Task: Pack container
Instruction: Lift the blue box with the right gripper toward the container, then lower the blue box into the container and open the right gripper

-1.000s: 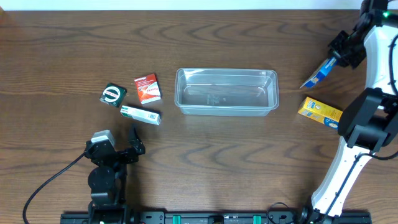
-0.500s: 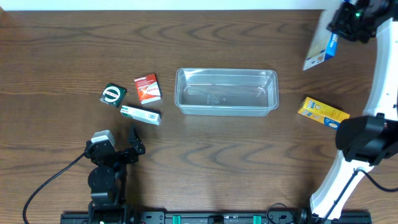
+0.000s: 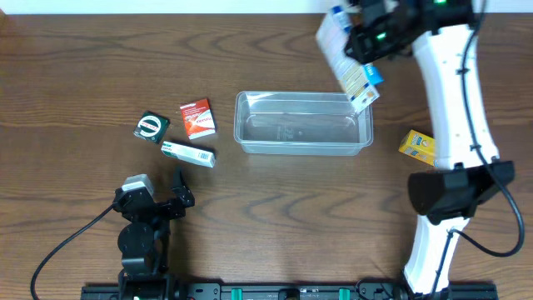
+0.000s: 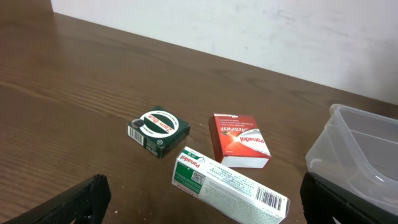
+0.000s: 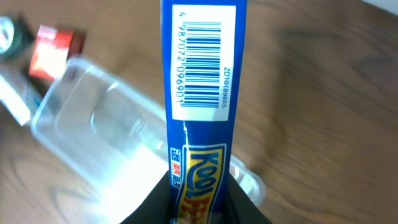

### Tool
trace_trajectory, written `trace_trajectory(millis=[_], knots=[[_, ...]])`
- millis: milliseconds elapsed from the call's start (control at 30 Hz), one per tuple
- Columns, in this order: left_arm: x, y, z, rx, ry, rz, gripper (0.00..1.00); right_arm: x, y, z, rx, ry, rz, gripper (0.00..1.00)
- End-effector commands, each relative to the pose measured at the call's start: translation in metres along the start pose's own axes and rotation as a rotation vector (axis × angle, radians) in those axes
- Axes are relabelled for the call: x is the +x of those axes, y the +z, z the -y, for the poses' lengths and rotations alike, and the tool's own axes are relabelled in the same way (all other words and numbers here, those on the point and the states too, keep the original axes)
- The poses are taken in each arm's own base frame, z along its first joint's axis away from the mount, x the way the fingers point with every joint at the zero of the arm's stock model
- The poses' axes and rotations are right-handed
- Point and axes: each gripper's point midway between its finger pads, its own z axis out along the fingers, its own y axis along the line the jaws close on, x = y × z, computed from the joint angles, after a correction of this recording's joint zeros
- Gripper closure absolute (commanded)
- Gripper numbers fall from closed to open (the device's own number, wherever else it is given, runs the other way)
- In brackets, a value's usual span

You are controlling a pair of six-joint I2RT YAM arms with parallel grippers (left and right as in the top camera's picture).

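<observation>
The container (image 3: 243, 125) is a clear rectangular tub in the middle of the table, with nothing inside it that I can see. My right gripper (image 3: 367, 39) is shut on a tall blue box (image 3: 356, 79) that hangs tilted over the tub's right end. In the right wrist view the blue box (image 5: 202, 93) sticks out from between my fingers (image 5: 155, 208), barcode side facing the camera, with the container (image 5: 93, 130) beneath it. My left gripper (image 3: 181, 193) rests open at the front left. In the left wrist view it (image 4: 211, 208) is empty.
Left of the tub lie a green box (image 3: 151, 127), a red box (image 3: 198, 117) and a long white-and-green box (image 3: 188, 154). A yellow box (image 3: 416, 147) lies to the right of the tub, partly hidden by my right arm.
My right arm has swung left from the table's far right edge with the blue box, which now hangs over the tub's right end. The left arm has not moved.
</observation>
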Motion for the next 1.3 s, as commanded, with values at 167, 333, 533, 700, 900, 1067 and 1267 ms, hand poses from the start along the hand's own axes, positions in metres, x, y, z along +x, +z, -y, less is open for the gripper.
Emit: trace_trajectory(millis=[167,333,533,700,900,1067,1267], knots=[[0.017,0.001,-0.006,-0.021,0.02,-0.048,0.02,0.003,-0.005,-0.052,0.014,-0.425,-0.044,0.77],[0.017,0.001,-0.006,-0.02,0.02,-0.048,0.02,0.002,-0.003,-0.065,-0.001,-0.55,-0.044,0.8],[0.017,0.001,-0.006,-0.02,0.02,-0.048,0.02,0.002,-0.003,-0.063,-0.007,-0.543,-0.041,0.8],[0.017,0.001,-0.006,-0.02,0.02,-0.048,0.02,0.003,-0.004,-0.063,-0.007,-0.541,-0.044,0.8],[0.017,0.001,-0.006,-0.02,0.02,-0.048,0.02,0.003,-0.003,-0.064,-0.005,-0.404,-0.044,0.49],[0.017,0.001,-0.006,-0.02,0.02,-0.048,0.02,0.006,-0.001,-0.076,-0.057,-0.206,-0.052,0.51],[0.017,0.001,-0.006,-0.02,0.02,-0.048,0.02,0.018,0.019,-0.089,-0.095,0.023,-0.127,0.65]])
